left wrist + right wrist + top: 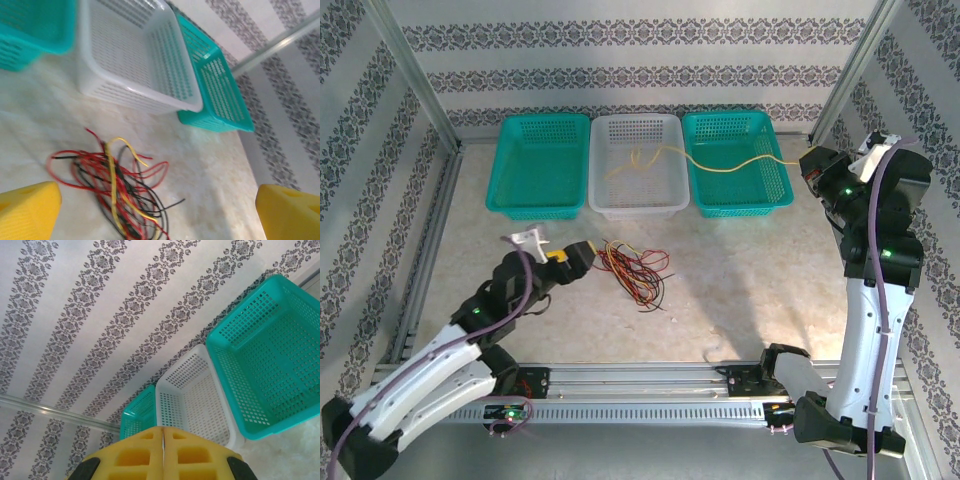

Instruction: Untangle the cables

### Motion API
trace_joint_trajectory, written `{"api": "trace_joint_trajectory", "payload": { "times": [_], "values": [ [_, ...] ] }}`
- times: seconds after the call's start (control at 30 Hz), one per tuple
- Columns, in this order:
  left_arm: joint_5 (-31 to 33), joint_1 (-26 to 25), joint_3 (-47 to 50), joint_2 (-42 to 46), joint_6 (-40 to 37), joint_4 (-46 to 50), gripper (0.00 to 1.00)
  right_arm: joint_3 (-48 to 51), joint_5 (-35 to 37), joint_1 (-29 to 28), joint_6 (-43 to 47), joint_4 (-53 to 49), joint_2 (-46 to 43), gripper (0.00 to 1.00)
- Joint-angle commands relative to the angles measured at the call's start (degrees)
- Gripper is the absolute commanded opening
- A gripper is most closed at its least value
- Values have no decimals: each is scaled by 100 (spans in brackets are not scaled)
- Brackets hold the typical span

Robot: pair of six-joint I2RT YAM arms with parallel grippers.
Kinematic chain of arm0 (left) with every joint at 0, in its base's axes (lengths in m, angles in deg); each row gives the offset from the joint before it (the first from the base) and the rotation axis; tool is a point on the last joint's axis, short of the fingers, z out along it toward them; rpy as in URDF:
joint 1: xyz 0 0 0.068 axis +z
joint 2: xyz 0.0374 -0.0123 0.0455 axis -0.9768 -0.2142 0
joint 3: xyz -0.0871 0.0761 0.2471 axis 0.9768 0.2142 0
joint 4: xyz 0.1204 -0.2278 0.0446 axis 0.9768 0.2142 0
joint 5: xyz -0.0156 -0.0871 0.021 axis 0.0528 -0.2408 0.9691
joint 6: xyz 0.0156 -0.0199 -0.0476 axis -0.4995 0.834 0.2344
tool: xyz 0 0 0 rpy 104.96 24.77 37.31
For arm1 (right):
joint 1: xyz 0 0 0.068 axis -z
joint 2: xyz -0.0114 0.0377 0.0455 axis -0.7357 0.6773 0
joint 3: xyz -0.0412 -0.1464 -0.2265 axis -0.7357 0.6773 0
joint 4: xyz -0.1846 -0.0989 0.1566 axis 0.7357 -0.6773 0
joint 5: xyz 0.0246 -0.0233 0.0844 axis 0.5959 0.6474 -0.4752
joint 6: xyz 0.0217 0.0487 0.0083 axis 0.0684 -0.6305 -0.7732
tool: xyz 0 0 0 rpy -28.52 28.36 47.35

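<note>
Looking at your left claw point(157, 205), you find its two yellow fingers point(27, 212) at opposite edges of the left wrist view, jaws spread wide and gripping nothing; the tangled cables point(117, 192) lie on the table point(750, 275) ahead of those fingers, apart from both. From above, that claw sits low over the table, just left of the tangle and pointing at it; the tangle is a loose knot of red, black and yellow strands near the middle of the table, in front of the baskets and well apart from them. Behind it you have three baskets in a row along the back wall: a left teal basket point(545, 118), a white basket point(635, 206) in the middle and a right teal basket point(735, 209), their sides touching or nearly so. One yellow cable point(720, 165) lies apart from the tangle; it loops in the white basket and runs above the right teal basket to your right claw.

Your right claw point(162, 440) is closed, its yellow pads pressed together with only a thin seam between them and the end of that yellow cable in them; the right arm point(875, 250) holds it raised at the right side of the table, beside the right teal basket, facing across the baskets toward the striped wallpaper point(100, 315).
</note>
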Motion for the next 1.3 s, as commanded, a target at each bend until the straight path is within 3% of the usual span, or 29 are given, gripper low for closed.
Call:
{"api": "trace_joint_trajectory", "payload": {
  "times": [0.0,0.13,0.27,0.37,0.4,0.5,0.63,0.8,0.93,1.13,1.27],
  "values": [
    [630,242,-662,264,-618,1718,96,49,-27,-133,32,100,-22,0],
    [-354,399,-1646,-292,-1529,1202,99,63,41,-386,161,18,57,0],
    [-1914,592,-2821,-1465,-2301,1128,99,121,82,-630,249,-29,112,0],
    [-3412,1151,-3224,-2135,-2024,726,100,141,41,-740,279,-67,141,0],
    [-3797,1323,-3330,-2350,-1829,573,96,155,41,-776,284,-69,130,0],
    [-4365,1499,-3396,-2722,-1362,89,89,203,63,-877,248,-60,100,0],
    [-4699,1560,-3159,-2818,-858,-572,84,238,88,-1038,221,-49,93,0],
    [-4995,1634,-3153,-2870,-584,-776,69,264,177,-1178,262,-93,61,0],
    [-4841,1657,-3163,-2785,-692,-534,62,290,177,-1213,275,-93,68,0],
    [-4528,1666,-3143,-2742,-739,-369,41,333,186,-1316,351,-111,111,0],
    [-4127,1668,-3194,-2697,-858,-200,40,442,263,-1423,401,-128,100,0]
  ]
}}
